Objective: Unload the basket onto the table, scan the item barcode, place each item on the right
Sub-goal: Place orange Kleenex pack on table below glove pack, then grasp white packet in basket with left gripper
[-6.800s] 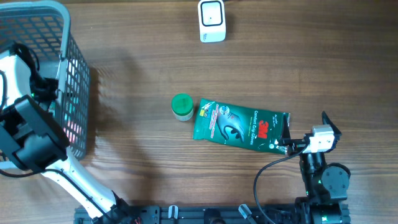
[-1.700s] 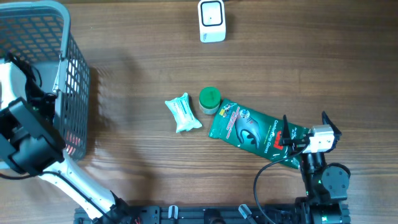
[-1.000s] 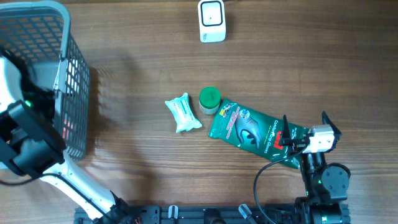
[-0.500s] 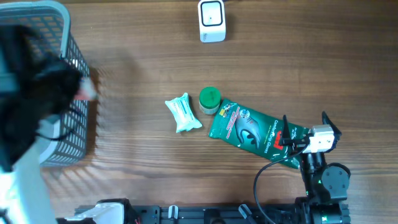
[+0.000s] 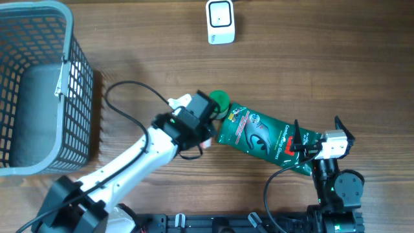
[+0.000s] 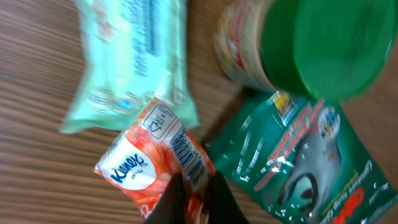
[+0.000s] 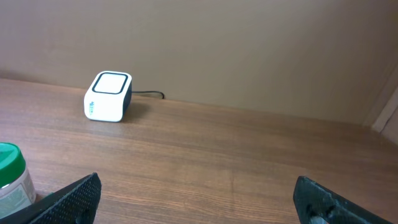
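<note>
One small orange Kleenex pack (image 6: pixel 155 165) is being pinched at its near end by the left claw (image 6: pixel 194 198), whose fingers are drawn narrow around the wrapper. Gripped that way, the rest of the pack is jutting out ahead of the claw with its barcode (image 6: pixel 186 155) uncovered, probably so the code can be shown. I cannot tell whether the pack is clear of the table. Just beyond the claw a mint-green tissue pack (image 6: pixel 134 62) is lying, with a green-lidded jar (image 6: pixel 298 50) and a green glove pouch (image 6: pixel 298 168) crowding in to one side, so any lift is risking a nudge. The white scanner (image 5: pixel 220 21) is standing well apart, across the table. The right claw (image 7: pixel 199 199) is resting wide open, holding nothing.
</note>
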